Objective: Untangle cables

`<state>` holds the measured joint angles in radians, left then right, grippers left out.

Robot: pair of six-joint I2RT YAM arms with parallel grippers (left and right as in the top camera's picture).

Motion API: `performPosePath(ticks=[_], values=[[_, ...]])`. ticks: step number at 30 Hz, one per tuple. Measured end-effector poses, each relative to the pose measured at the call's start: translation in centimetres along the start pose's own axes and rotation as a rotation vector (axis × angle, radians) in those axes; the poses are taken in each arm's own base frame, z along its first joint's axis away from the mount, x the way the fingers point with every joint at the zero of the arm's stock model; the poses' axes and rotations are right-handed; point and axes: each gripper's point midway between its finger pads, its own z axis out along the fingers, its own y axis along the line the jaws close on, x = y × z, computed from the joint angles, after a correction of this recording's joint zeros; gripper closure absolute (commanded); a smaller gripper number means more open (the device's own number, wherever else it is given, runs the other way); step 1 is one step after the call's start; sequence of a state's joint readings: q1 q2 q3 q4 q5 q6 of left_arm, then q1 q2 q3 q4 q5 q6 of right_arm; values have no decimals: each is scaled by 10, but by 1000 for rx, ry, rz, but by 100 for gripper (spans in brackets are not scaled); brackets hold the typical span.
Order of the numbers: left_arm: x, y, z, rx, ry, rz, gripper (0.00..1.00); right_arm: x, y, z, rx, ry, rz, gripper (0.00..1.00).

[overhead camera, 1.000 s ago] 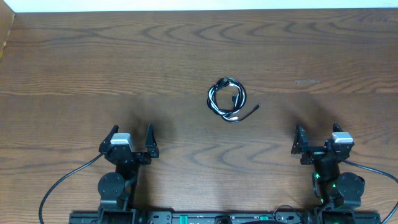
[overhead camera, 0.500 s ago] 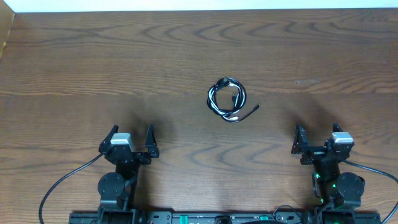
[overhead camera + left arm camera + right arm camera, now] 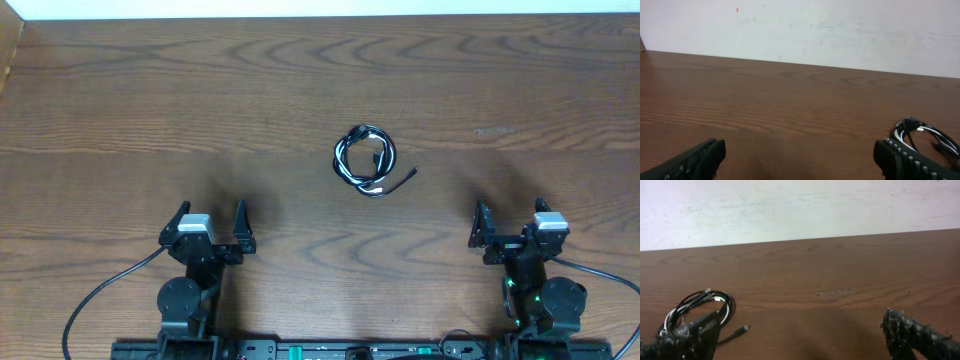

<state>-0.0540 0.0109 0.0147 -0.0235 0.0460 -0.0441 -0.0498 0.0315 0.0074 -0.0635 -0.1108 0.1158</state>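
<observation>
Two coiled cables (image 3: 365, 160), well beyond left fingers (image 3: 241, 220) and right fingers (image 3: 481, 222)

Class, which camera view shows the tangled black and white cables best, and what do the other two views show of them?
The overhead view: the cables lie as a whole coil, unobstructed, a plug end trailing right. The left wrist view catches only part at its right edge; the right wrist view shows them low and partly hidden.

Nothing has changed over the last second; the cables (image 3: 365, 160) lie unmoved.
</observation>
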Motion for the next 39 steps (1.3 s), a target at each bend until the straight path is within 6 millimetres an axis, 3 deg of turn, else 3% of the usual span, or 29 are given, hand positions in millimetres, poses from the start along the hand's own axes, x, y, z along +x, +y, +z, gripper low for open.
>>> performPosePath(ticks=[32, 39], values=[[0, 0, 0, 0, 0, 54, 1, 0, 0, 0, -1, -1, 0, 1], [-1, 1, -2, -10, 28, 56, 1, -5, 11, 0, -64, -17, -1, 1]])
